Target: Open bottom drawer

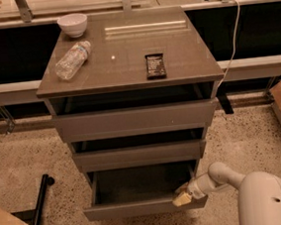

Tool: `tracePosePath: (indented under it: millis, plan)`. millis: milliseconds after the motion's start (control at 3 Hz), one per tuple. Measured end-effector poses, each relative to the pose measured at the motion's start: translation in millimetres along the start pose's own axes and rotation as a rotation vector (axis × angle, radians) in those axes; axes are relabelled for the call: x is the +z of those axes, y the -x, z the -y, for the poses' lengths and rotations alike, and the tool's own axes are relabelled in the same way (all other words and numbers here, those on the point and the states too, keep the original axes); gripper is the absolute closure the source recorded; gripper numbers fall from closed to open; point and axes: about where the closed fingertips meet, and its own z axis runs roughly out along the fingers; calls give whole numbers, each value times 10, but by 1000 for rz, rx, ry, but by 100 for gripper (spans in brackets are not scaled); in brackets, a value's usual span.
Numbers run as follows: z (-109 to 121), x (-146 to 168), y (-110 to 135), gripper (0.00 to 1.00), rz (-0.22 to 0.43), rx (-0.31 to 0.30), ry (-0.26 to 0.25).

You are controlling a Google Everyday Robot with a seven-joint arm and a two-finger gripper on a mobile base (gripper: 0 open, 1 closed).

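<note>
Grey-brown, the bottom drawer (144,207) stands pulled out at the foot of the cabinet (125,61), its dark inside showing. The gripper (182,198) is at the right end of its front panel, by the upper edge; if it is closed or not, I cannot tell. On the cabinet top lie a bottle (72,60), a bowl (73,24) and a dark bar (155,65).

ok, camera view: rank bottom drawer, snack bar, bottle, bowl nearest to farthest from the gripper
gripper is low, front right.
1. bottom drawer, at its front edge
2. snack bar, above, centre-right
3. bottle, above, left
4. bowl, above, back-left
</note>
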Motion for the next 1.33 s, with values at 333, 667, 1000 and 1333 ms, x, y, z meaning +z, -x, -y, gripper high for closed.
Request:
tracePosePath:
  millis: [333,667,1000,1333]
  plan:
    - [-18,52,-45,16,-57,7,27]
    - [-264,78,-267,0,-124,44,76]
    - [-447,-16,-474,0,-149,110,90]
    - [-448,-16,-475,0,-149,110,90]
